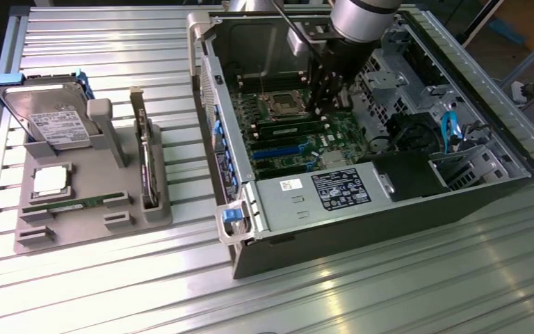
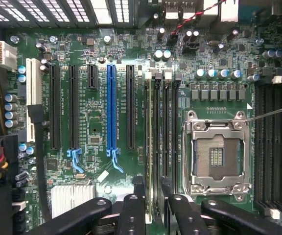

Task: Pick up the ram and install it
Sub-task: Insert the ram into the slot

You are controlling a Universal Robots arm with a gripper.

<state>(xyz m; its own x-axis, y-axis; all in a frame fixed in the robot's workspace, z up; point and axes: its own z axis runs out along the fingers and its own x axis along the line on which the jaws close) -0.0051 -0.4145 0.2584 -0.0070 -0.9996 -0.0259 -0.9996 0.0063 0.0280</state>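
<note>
Claw low inside PC case, over mobo. Fingers spread, one each side of ram; no firm pinch visible, contact w/ board can't be told. Ram on edge in slot beside CPU socket, directly under claw. Long axis along slot, crosswise to finger closing line. Claw sits at one end of stick, rest of length stretching ahead of fingers. Prob. in slot; latches unreadable. 2nd green stick on edge on grey tray, outside case, well apart from claw.

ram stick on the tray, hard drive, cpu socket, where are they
ram stick [image 1: 74, 202], exterior view, middle of its green board
hard drive [image 1: 55, 126], exterior view, white label
cpu socket [image 2: 216, 155], wrist view, its open centre
</note>
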